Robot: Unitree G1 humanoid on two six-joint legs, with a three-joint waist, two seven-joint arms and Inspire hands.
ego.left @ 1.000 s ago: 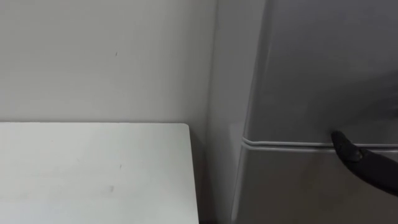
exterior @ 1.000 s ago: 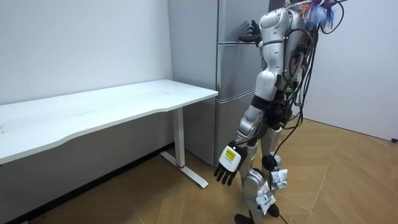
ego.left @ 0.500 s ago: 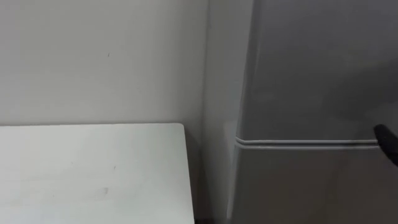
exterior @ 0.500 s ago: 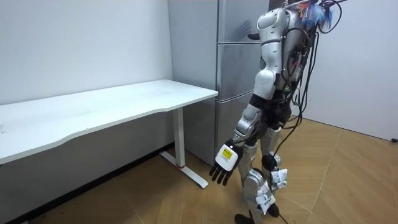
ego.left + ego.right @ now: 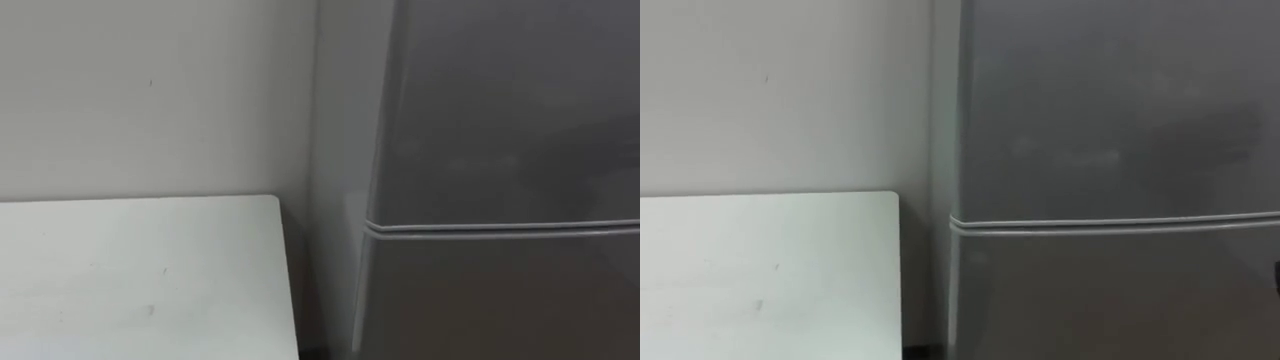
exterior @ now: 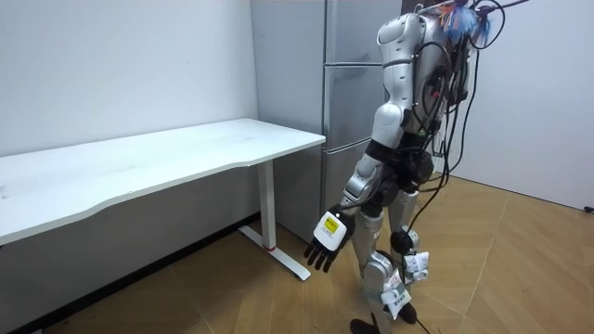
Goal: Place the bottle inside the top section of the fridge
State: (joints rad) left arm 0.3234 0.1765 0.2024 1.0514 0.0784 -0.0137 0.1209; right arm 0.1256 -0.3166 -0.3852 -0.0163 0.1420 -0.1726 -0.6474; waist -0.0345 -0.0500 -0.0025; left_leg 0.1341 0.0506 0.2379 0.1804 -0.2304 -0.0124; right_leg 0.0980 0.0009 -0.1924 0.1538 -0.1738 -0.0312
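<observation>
- So, biggest first: the pale wall (image 5: 150,90) fills the back, well above and behind the left hand's fingers.
- The wooden floor (image 6: 232,297) runs under everything, below the fingers.
- The grey fridge (image 5: 500,120) stands by the wall, and the robot is upright right in front of it, facing it. The upper door (image 5: 510,110) and lower door (image 5: 500,300) both look shut, with a pale seam (image 5: 500,227) between them. The seam is well above the left fingers.
- The white desk (image 5: 130,270) sits near the fridge on the robot's left, with a narrow gap between them. In the room view it stretches off to the room view's left of the fingers, and its top is higher than they are.
- The left hand (image 6: 325,243) hangs low beside the robot's leg. Its fingers (image 6: 316,263) are relaxed and apart, pointing down, with nothing in them.
- Right hand: there's a dark sliver (image 5: 1277,275) at the edge of the right eye view, against the lower door just under the seam. It's too small to say what it is, so I can't tell how those fingers stand.
- Bottle: can't tell where it is. It's not in the left fingers.
</observation>
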